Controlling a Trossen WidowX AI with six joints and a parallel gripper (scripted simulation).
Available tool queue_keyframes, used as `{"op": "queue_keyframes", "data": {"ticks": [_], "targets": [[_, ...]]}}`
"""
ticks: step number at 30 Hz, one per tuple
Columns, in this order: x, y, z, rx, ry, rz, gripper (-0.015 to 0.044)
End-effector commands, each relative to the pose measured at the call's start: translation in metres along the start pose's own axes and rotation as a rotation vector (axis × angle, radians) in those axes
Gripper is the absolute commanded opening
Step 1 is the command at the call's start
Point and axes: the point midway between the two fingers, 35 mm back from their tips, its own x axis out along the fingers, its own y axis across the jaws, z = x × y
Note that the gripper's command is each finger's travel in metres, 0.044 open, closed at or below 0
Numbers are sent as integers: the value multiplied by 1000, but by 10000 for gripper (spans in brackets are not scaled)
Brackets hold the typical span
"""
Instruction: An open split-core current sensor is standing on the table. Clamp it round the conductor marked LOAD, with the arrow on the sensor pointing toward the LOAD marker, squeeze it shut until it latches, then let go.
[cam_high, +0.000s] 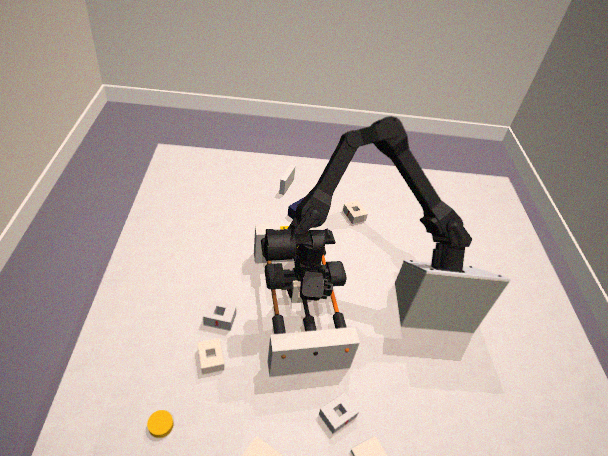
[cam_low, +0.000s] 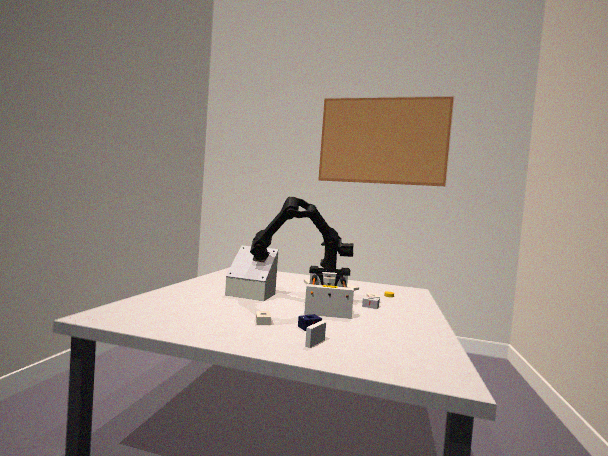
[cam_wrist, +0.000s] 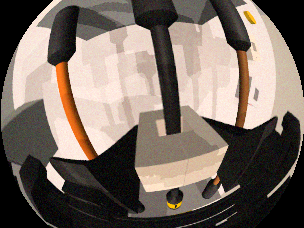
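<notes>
A beige-grey split-core sensor (cam_wrist: 175, 155) (cam_high: 296, 291) sits around the middle, black conductor (cam_wrist: 166, 75) (cam_high: 306, 306), which runs through its window. Its halves look together, with a faint seam on the side face; whether it is latched cannot be told. No arrow shows on it. My gripper (cam_wrist: 168, 124) is shut on the sensor, one finger on each side. An orange conductor (cam_wrist: 69, 100) and a brown conductor (cam_wrist: 243, 85) run on either side. A yellow marker (cam_wrist: 174, 202) shows beyond the sensor at the black conductor's end; its text is unreadable.
Two upright end blocks (cam_high: 314, 364) (cam_low: 329, 302) carry the conductors. A dark blue block (cam_low: 309, 321) and a small grey upright plate (cam_low: 315, 334) stand beyond the far one. Several beige and grey blocks with holes (cam_high: 210, 367) and a yellow disc (cam_high: 160, 423) lie around.
</notes>
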Motion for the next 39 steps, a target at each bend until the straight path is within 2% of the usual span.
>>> {"op": "queue_keyframes", "data": {"ticks": [1, 8, 18, 39], "targets": [[1, 2, 0, -5, 2, 1, 0], [6, 2, 0, -4, 1, 1, 0], [2, 1, 0, -1, 0, -1, 263], [2, 1, 0, -1, 0, -1, 264]]}}
